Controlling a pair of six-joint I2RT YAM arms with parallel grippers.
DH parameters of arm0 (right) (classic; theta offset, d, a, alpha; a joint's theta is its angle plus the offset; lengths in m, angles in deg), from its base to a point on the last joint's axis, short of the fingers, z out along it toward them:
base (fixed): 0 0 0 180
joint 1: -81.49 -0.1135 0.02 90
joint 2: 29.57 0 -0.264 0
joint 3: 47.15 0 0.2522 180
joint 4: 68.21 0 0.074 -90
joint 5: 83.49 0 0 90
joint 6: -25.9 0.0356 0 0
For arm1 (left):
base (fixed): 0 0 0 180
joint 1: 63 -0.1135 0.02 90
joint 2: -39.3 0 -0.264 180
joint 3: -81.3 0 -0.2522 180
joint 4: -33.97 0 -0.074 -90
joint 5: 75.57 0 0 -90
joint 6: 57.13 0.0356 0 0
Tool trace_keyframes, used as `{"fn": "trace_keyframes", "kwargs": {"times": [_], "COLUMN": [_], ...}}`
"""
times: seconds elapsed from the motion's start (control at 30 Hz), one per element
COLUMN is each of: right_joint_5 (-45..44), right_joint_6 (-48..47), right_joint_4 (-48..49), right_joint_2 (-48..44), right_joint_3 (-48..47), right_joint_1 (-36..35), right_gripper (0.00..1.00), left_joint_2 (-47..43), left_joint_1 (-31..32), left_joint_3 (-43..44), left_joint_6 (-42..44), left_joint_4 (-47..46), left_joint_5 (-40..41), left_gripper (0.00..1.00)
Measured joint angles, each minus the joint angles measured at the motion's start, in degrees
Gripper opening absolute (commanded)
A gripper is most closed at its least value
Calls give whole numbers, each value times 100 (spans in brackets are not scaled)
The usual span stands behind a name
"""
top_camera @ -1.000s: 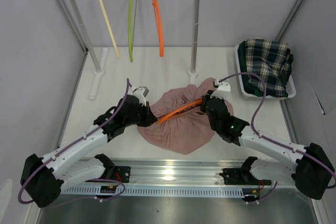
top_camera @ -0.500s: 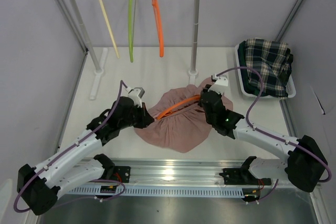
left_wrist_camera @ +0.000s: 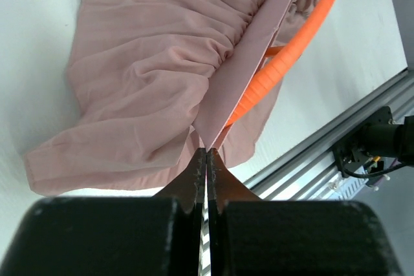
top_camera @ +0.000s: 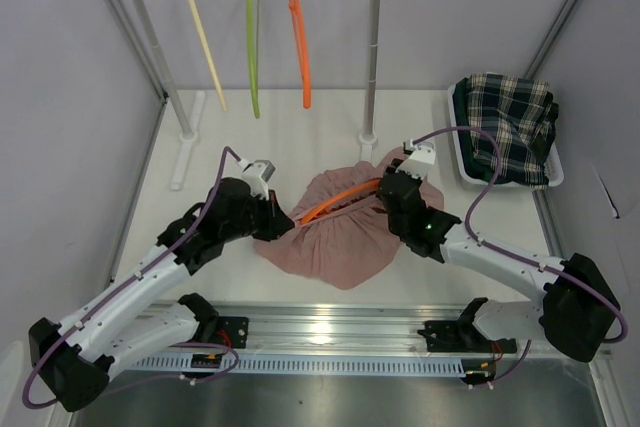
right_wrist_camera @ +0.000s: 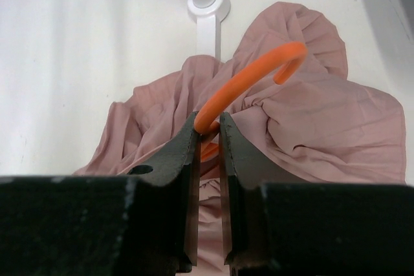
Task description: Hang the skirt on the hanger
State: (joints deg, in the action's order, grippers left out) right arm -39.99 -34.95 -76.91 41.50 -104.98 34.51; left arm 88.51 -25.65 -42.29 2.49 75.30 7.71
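Note:
A pink skirt (top_camera: 345, 237) lies bunched on the white table between my arms. An orange hanger (top_camera: 335, 203) runs across its waistband. My left gripper (top_camera: 281, 228) is shut on the skirt's waistband edge (left_wrist_camera: 242, 63), pulled taut beside the hanger arm (left_wrist_camera: 284, 66). My right gripper (top_camera: 392, 187) is shut on the hanger's neck, below its hook (right_wrist_camera: 259, 72), with the skirt (right_wrist_camera: 323, 127) spread beyond.
A clothes rack (top_camera: 372, 47) stands at the back with a cream hanger (top_camera: 205, 42), a green hanger (top_camera: 251, 42) and an orange one (top_camera: 300, 37). A white basket (top_camera: 553, 175) at the right holds plaid cloth (top_camera: 505, 122). A metal rail (top_camera: 330, 332) runs along the near edge.
My left gripper has lifted the waistband edge a little. My right gripper has moved a little back with the hanger. The green hanger on the rack has swung.

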Motion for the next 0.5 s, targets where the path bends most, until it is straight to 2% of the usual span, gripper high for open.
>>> {"fn": "trace_keyframes", "kwargs": {"times": [0.5], "right_joint_5": [-1058], "right_joint_6": [24], "right_joint_4": [-61], "right_joint_2": [103], "right_joint_3": [-42], "right_joint_1": [-564], "right_gripper": [0], "left_joint_2": [356], "left_joint_1": [-2], "left_joint_3": [614], "left_joint_6": [85], "left_joint_4": [415], "left_joint_5": [-275], "left_gripper": [0]}}
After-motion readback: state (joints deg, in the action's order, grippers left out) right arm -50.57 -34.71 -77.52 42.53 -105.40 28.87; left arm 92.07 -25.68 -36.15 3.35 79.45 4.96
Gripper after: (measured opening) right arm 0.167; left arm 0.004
